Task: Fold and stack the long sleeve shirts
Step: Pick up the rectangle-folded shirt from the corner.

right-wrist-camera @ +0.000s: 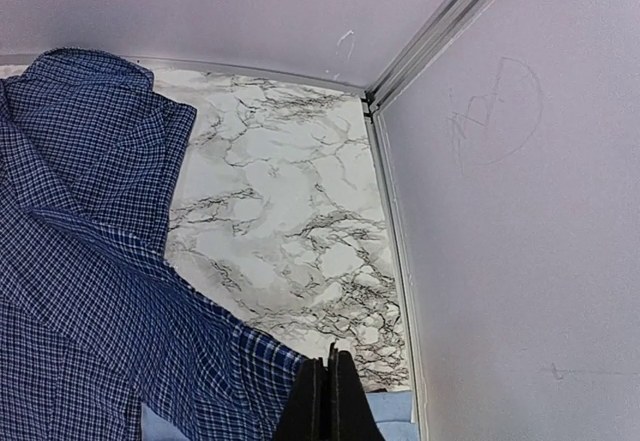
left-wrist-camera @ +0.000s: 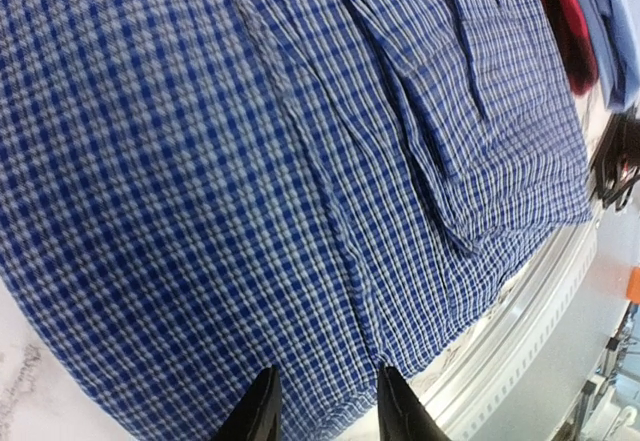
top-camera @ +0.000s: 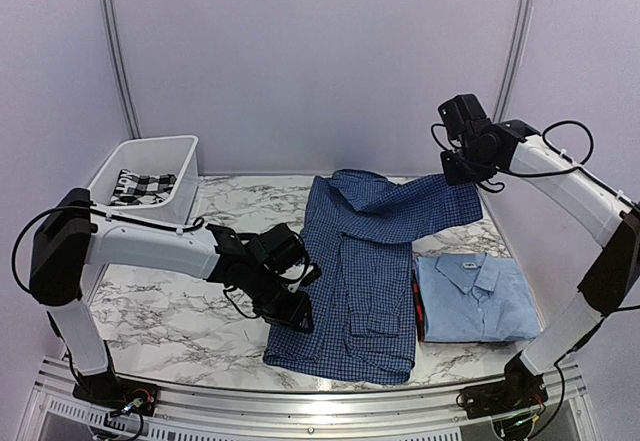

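Blue cloth first: the dark blue check shirt (top-camera: 355,281) lies spread beneath my left gripper (left-wrist-camera: 328,376), fingers apart above its hem. My right gripper (right-wrist-camera: 332,361) pinches its raised sleeve (top-camera: 440,206). If that pinch slips, the sleeve may drop onto the folded light blue shirt (top-camera: 475,296) below. Marble tabletop (top-camera: 150,301); pale walls close by.

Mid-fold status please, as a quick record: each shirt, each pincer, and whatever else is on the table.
checked shirt: dark blue fine-checked button-up cloth shirt, spread on the marble-patterned table, one sleeve lifted to the right
plain shirt: plain light blue collared cloth shirt, folded, right of the checked one
left arm: left pincer open, low over the checked shirt near its left edge
right arm: right pincer shut on the lifted sleeve, raised
bin: white plastic bin, far left, black-and-white checked cloth inside
stack: begun, plain shirt on a folded red-and-dark one
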